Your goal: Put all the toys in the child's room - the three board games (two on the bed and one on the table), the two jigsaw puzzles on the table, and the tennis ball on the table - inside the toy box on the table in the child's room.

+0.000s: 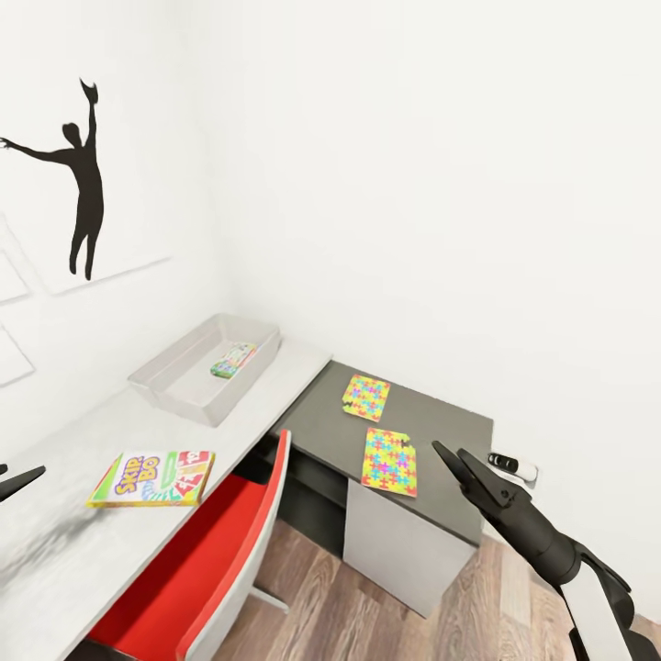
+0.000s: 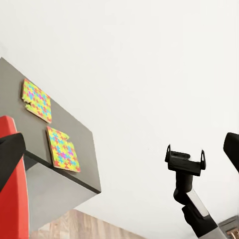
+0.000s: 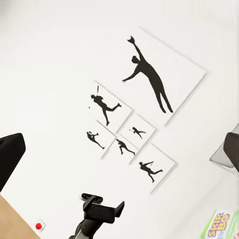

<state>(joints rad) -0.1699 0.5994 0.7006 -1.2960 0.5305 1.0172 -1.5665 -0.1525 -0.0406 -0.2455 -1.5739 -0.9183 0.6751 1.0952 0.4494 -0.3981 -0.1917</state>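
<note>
The right tool [image 1: 456,462] stands open and empty; the near puzzle [image 1: 389,462] lies flat on the worktop [image 1: 431,418], likely light, best gripped at its edge.

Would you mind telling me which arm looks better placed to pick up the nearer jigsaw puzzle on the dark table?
Probably the right. The right gripper hangs just beside the nearer jigsaw puzzle on the dark table, whereas the left gripper sits at the far side, past the Skip-Bo box.
</note>
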